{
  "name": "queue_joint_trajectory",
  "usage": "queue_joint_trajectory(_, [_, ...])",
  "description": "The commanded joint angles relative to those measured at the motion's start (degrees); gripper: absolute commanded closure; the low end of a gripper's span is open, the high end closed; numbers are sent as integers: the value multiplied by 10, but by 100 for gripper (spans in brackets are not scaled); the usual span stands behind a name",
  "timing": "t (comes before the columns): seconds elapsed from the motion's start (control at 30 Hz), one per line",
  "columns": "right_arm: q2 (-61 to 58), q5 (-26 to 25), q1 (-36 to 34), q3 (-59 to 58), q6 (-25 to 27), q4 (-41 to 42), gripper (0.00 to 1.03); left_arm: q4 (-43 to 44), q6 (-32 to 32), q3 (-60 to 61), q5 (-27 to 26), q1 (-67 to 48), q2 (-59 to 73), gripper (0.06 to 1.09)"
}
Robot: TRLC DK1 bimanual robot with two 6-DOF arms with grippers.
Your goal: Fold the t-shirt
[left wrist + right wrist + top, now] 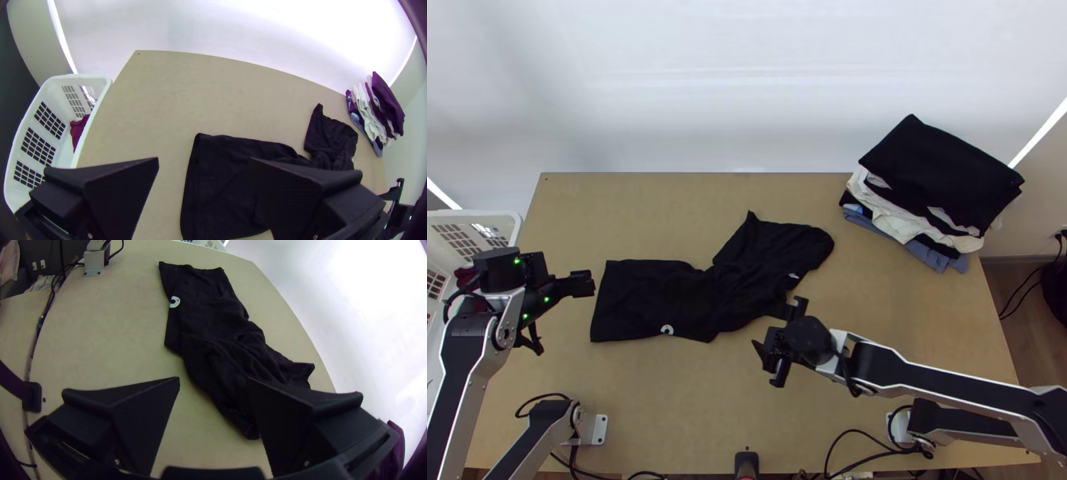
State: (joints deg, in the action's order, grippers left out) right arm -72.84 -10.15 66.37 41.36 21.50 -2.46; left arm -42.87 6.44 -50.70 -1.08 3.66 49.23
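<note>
The black t-shirt [655, 296] lies across the middle of the table, its left part flat and roughly rectangular, the right part rumpled and angled toward the back. Beside its left edge, my left gripper [561, 314] stands open. My right gripper [776, 342] is open near the shirt's front right edge. From the left wrist, the open left gripper [203, 161] has one finger overlapping the view of the shirt [224, 178]. In the right wrist view, the right gripper [213, 381] is apart at its tips, with one finger hiding some of the shirt [204, 315].
A stack of folded clothes [939, 176] sits at the table's back right corner, black cloth on top. At the left edge stands a white basket [503, 216] with dark red cloth inside. Cables [863, 432] run along the front edge; bare tabletop [691, 400] lies before the shirt.
</note>
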Motion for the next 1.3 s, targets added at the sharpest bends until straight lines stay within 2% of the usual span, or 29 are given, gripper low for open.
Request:
queue_joint_trajectory(0.0, [-30, -6, 6, 18, 46, 47, 42, 17, 5, 28, -6, 4, -11, 11])
queue_joint_trajectory(0.17, [-79, -5, 5, 28, 64, 84, 42, 37, 8, 54, -6, 4, -19, 11])
queue_joint_trajectory(0.77, [-238, 1, 9, 101, 63, 155, 42, 73, 9, 68, -7, 4, -11, 11])
queue_joint_trajectory(0.8, [-241, 1, 8, 102, 61, 155, 44, 73, 9, 68, -7, 4, -11, 11])
queue_joint_trajectory(0.87, [-245, 1, 9, 103, 63, 160, 73, 75, 9, 68, -7, 4, -8, 11])
queue_joint_trajectory(0.9, [-249, 4, 8, 103, 63, 165, 74, 75, 9, 68, -7, 4, -7, 11])
queue_joint_trajectory(0.97, [-259, 4, 8, 108, 66, 168, 70, 77, 9, 68, -7, 4, -5, 11])
queue_joint_trajectory(1.07, [-267, 4, 5, 110, 66, 172, 49, 79, 9, 68, -7, 4, -2, 11])
queue_joint_trajectory(1.27, [-281, 4, 0, 109, 67, 188, 46, 85, 9, 68, -7, 5, 1, 11])
